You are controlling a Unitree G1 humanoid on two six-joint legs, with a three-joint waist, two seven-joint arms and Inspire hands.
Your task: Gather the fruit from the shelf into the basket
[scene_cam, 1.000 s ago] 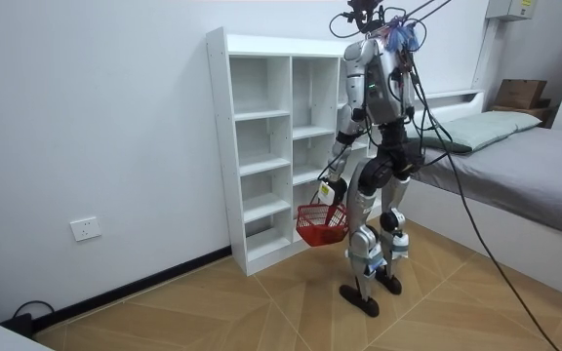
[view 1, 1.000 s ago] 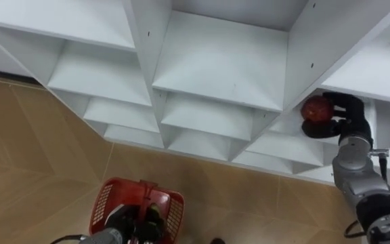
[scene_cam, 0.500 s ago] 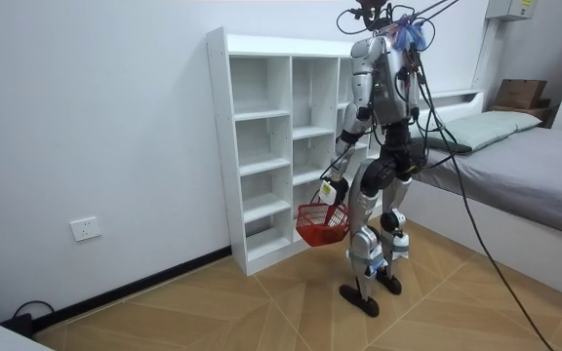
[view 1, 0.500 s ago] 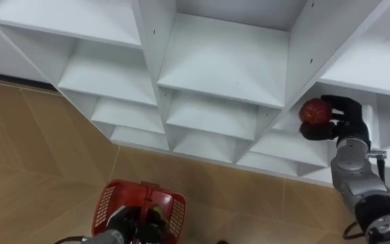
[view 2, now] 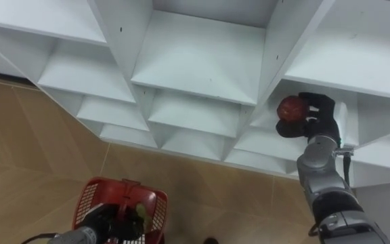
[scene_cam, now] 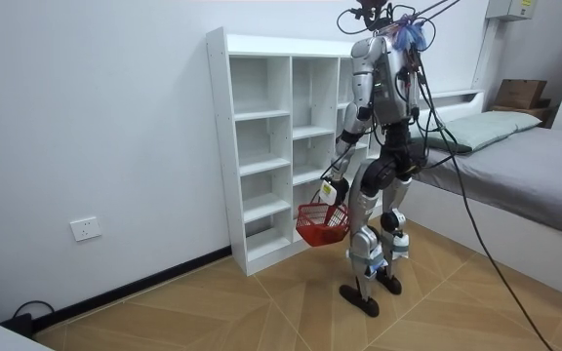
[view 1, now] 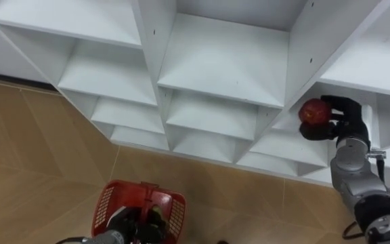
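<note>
Grips fruit [view 1: 315, 110] in curled fingers of right hand [view 1: 349, 120] at the closet [view 1: 215, 61]. Holds basket [view 1: 105, 203] in clenched left hand [view 1: 141, 222], well below and left of those fingers.

My right arm comes in from about 5 o'clock in the eye view and rises almost straight up the frame. The wrist is in line with the forearm, and the right hand [view 1: 345, 120] sits near 3 o'clock with fingers and thumb curled round a red fruit [view 1: 315, 111]. My left arm hangs low, the left hand [view 1: 138, 222] at about 7 o'clock, fingers closed on the handle of a red basket [view 1: 105, 203]. In the room view I stand upright, right elbow bent and reaching forward, left arm down by the thigh.
</note>
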